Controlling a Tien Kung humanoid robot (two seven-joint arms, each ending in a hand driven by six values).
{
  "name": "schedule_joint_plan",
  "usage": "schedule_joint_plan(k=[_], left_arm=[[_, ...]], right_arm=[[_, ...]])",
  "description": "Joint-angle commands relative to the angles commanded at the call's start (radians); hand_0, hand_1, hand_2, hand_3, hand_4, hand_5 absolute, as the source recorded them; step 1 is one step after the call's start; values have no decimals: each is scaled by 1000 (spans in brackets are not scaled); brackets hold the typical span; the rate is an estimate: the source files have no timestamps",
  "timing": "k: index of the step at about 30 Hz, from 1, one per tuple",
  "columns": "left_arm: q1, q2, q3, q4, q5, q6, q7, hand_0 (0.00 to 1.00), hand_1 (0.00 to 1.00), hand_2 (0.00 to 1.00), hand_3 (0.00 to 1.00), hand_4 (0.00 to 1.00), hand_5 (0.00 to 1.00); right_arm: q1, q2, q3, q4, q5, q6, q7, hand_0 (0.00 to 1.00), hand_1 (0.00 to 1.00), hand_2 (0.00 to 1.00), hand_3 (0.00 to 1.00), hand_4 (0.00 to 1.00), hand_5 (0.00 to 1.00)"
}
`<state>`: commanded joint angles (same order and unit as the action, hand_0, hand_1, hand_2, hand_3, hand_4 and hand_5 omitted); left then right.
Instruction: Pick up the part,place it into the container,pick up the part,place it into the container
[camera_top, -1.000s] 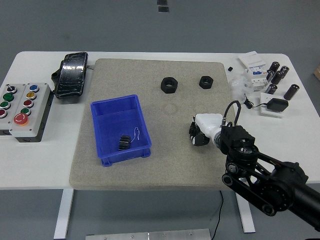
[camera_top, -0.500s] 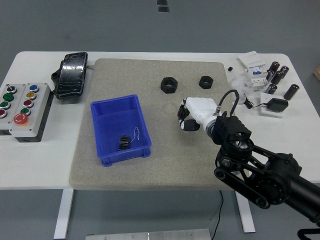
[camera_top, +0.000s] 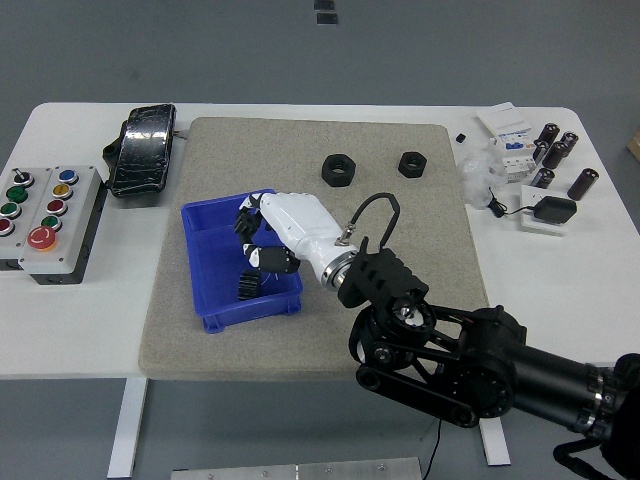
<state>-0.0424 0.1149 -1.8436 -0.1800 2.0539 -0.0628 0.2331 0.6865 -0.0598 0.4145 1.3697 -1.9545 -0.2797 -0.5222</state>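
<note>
My right hand (camera_top: 258, 240), white with black joints, hangs over the blue bin (camera_top: 228, 203) at the left of the grey mat (camera_top: 420, 230). Its fingers are curled around a small dark part that is mostly hidden between them. A black gear-like part (camera_top: 247, 286) lies in the bin just below the hand. Two black nuts (camera_top: 338, 169) (camera_top: 411, 164) lie on the far part of the mat. The black right arm (camera_top: 470, 355) comes in from the lower right. The left arm does not show.
A grey button box (camera_top: 50, 215) and a black wrapped device (camera_top: 143, 148) sit at the table's left. At the far right lie a white breaker (camera_top: 507, 135), several black cylinders (camera_top: 555, 150) and a black adapter (camera_top: 553, 210) with its cable.
My right hand has swung left across the mat, from its right-middle to above the blue bin, with its fingers still curled. The nuts and the part in the bin have not moved.
</note>
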Motion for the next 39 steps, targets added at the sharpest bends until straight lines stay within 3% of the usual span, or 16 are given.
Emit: schedule_joint_plan(k=[6, 7, 11, 12, 14, 17, 18, 22, 24, 25, 29, 32, 33, 36, 39], left_arm=[[-2, 0, 0, 0, 0, -1, 1, 655, 590, 556, 622, 660, 436], [-2, 0, 1, 0, -2, -1, 1, 655, 591, 557, 622, 660, 437], [-3, 0, 3, 0, -3, -2, 0, 655, 591, 557, 622, 660, 437], [-3, 0, 2, 0, -3, -2, 0, 656, 591, 557, 622, 660, 437], [-3, 0, 1, 0, -1, -3, 1, 656, 591, 557, 622, 660, 437], [-3, -1, -1, 0, 0, -3, 1, 656, 591, 557, 622, 660, 437], [-3, -1, -1, 0, 1, -3, 0, 655, 590, 557, 623, 660, 438], [-4, -3, -4, 0, 5, -4, -2, 655, 590, 557, 623, 660, 438], [-6, -4, 1, 0, 0, -4, -6, 655, 590, 557, 623, 660, 438], [-7, -5, 4, 0, -3, -4, -7, 656, 591, 557, 623, 661, 437], [-3, -7, 3, 0, -3, -3, -13, 656, 591, 557, 623, 661, 437], [2, -8, -2, 0, 1, 0, -15, 656, 591, 556, 622, 662, 436], [3, -9, -4, 0, 2, 1, -16, 656, 591, 556, 622, 662, 436], [7, -11, -11, 0, 7, 3, -17, 655, 590, 556, 622, 663, 438], [9, -16, -19, 0, 15, 4, -15, 655, 590, 556, 622, 663, 438]], right_arm=[[0, 6, 3, 3, -131, 66, -108, 391, 717, 807, 794, 600, 317], [-2, 6, 2, 2, -140, 78, -118, 396, 746, 855, 891, 819, 444], [-8, 8, -3, 0, -134, 102, -123, 396, 746, 855, 891, 819, 444], [-9, 7, -4, -1, -117, 100, -120, 395, 749, 865, 900, 894, 482], [-12, 6, -4, -6, -79, 75, -98, 395, 749, 865, 900, 894, 482], [-25, -3, 27, -4, -4, -4, -33, 395, 749, 865, 900, 894, 482], [-32, -6, 48, -2, 34, -42, -1, 353, 661, 746, 778, 874, 508], [-76, -17, 146, -16, 179, -151, 140, 353, 661, 746, 778, 874, 508], [-117, -25, 221, 10, 248, -128, 195, 353, 661, 746, 778, 874, 508], [-137, -28, 257, 30, 262, -104, 204, 497, 691, 737, 763, 909, 627], [-227, -57, 408, 120, 263, 21, 189, 497, 691, 737, 763, 909, 627], [-303, -79, 528, 173, 330, 85, 250, 515, 673, 714, 709, 903, 612], [-327, -84, 564, 183, 355, 76, 278, 515, 673, 714, 709, 903, 612], [-414, -88, 678, 203, 452, -16, 392, 534, 684, 713, 686, 888, 619], [-487, -79, 760, 164, 559, -81, 505, 534, 684, 713, 686, 888, 619]])
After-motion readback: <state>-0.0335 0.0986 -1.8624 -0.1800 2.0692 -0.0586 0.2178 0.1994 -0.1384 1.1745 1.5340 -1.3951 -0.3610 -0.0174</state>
